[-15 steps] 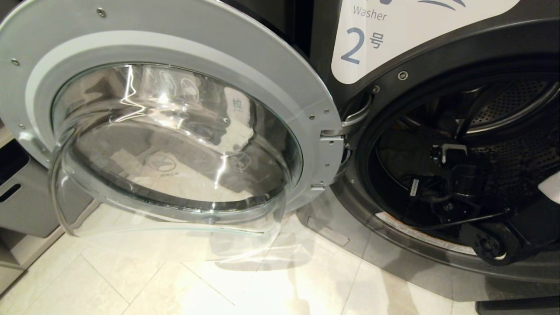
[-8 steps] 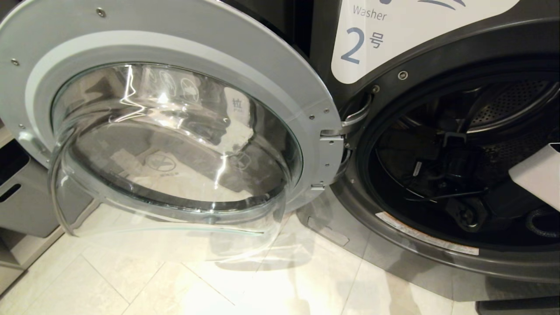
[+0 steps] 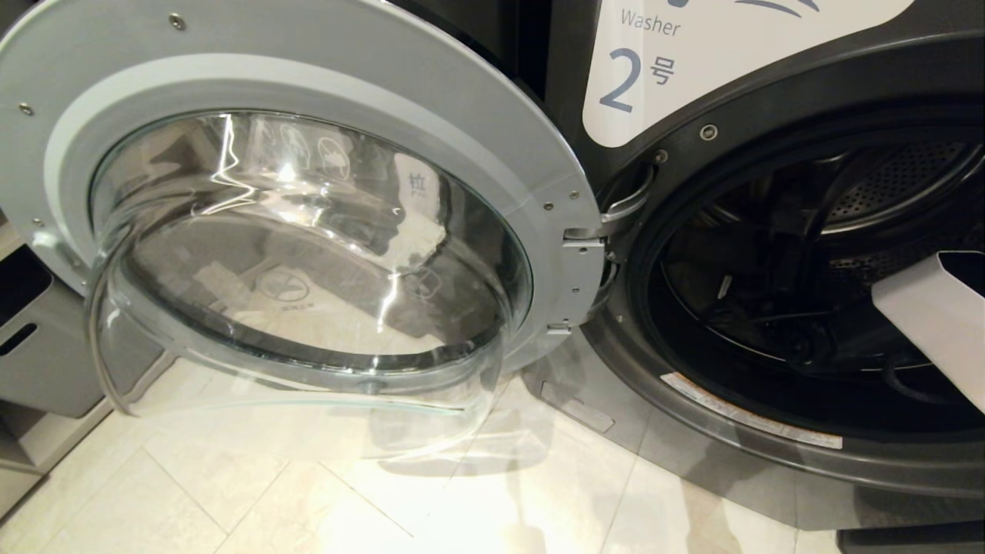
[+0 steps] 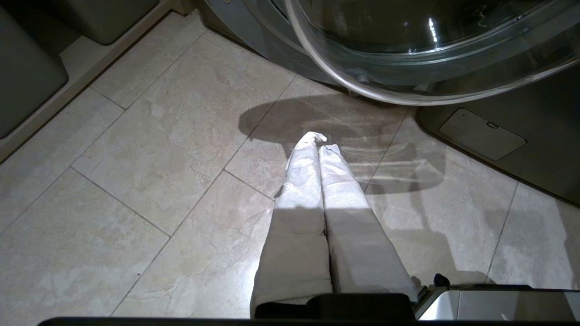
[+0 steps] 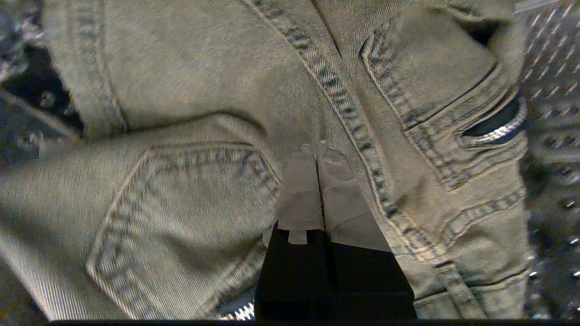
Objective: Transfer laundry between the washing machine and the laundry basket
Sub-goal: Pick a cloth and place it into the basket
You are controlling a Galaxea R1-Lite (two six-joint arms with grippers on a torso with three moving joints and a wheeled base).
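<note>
The washing machine (image 3: 777,108), labelled "2", stands with its round glass door (image 3: 308,85) swung wide to the left. My right arm's white link (image 3: 935,323) reaches into the dark drum from the right edge. In the right wrist view a dark olive-grey denim garment (image 5: 181,90), part of the laundry, fills the drum. My right gripper (image 5: 319,149) is shut, its tips against the cloth beside a stitched seam, nothing visibly pinched between them. My left gripper (image 4: 319,140) is shut and parked low over the floor tiles. The laundry basket is out of view.
The open door's bulging glass (image 4: 408,59) overhangs the tiled floor (image 3: 269,492) just ahead of my left gripper. A plain grey bin (image 3: 38,346) with a slot handle stands at the far left. Perforated drum wall (image 5: 553,90) shows beside the garment.
My right arm has pushed deeper into the drum: the black wrist seen in the opening has gone further in, and the white arm link has come into view. The left arm is still.
</note>
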